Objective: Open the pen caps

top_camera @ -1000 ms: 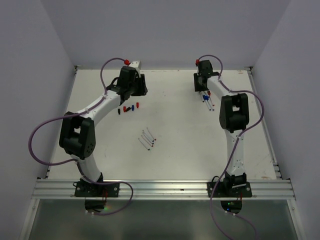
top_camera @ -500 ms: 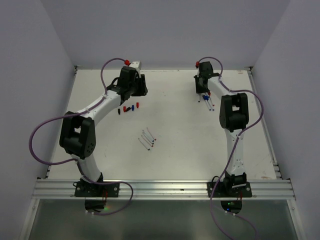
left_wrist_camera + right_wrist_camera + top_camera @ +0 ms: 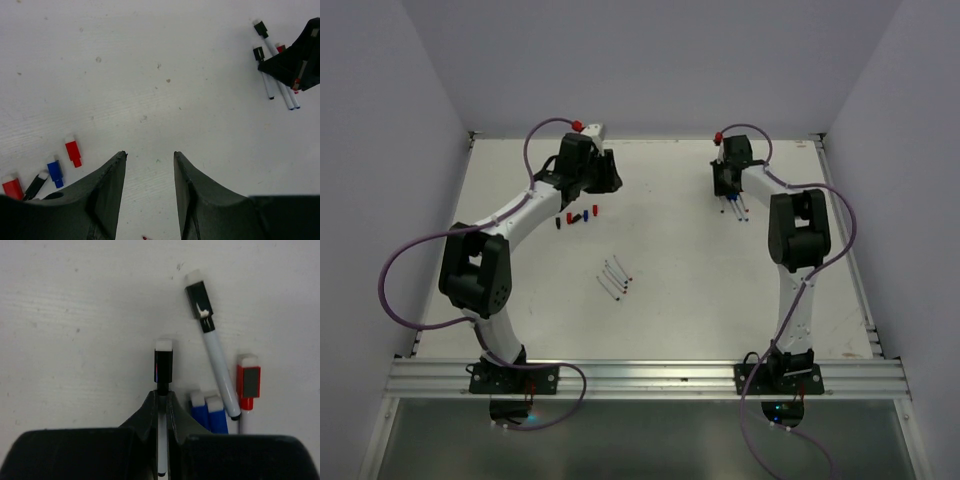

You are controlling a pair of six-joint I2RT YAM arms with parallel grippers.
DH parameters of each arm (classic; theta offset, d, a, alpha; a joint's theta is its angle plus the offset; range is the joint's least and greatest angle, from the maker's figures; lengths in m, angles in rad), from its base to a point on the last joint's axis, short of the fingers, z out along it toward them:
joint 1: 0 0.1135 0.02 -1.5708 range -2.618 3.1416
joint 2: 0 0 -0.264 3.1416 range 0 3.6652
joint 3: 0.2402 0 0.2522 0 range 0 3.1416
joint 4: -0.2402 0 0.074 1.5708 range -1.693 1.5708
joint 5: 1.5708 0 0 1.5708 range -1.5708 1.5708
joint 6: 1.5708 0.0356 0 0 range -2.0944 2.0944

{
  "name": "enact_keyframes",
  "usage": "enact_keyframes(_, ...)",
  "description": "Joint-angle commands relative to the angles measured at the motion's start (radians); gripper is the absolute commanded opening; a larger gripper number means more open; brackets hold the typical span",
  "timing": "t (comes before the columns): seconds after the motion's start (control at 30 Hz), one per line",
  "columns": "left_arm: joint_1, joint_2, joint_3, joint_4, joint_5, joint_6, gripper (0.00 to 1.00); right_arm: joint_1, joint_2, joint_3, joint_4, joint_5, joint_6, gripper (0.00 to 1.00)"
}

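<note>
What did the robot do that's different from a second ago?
The right tool shut its fingers on the black-capped pen, and that arm's elbow swung slightly outward to the right. The left tool hardly moved and is open as before. The loose caps and the uncapped pens lie where they were.

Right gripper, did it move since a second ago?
Yes. The right gripper came slightly nearer the arm bases, away from the table's far edge, closing on a black-capped pen.
</note>
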State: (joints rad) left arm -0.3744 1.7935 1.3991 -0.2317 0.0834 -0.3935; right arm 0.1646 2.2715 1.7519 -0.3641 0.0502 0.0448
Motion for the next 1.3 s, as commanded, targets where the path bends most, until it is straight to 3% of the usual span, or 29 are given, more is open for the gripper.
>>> enact_keyframes(0.0,0.002,-0.008,-0.025,0.109,0.174,-0.059,0.47,0.006,-0.156,-0.162,0.099,-0.091,0.032,0.00)
enact_keyframes(0.2,0.015,-0.022,-0.164,0.403,0.488,-0.247,0.47,0.096,-0.345,-0.316,0.155,-0.197,0.073,0.00)
enact_keyframes(0.4,0.014,-0.034,-0.285,0.667,0.630,-0.461,0.47,0.239,-0.546,-0.483,0.231,-0.268,0.127,0.00)
enact_keyframes(0.67,0.014,-0.103,-0.402,0.802,0.589,-0.584,0.49,0.309,-0.684,-0.562,0.286,-0.351,0.196,0.00)
enact_keyframes(1.27,0.014,-0.066,-0.422,0.862,0.590,-0.639,0.49,0.374,-0.704,-0.588,0.326,-0.342,0.216,0.00)
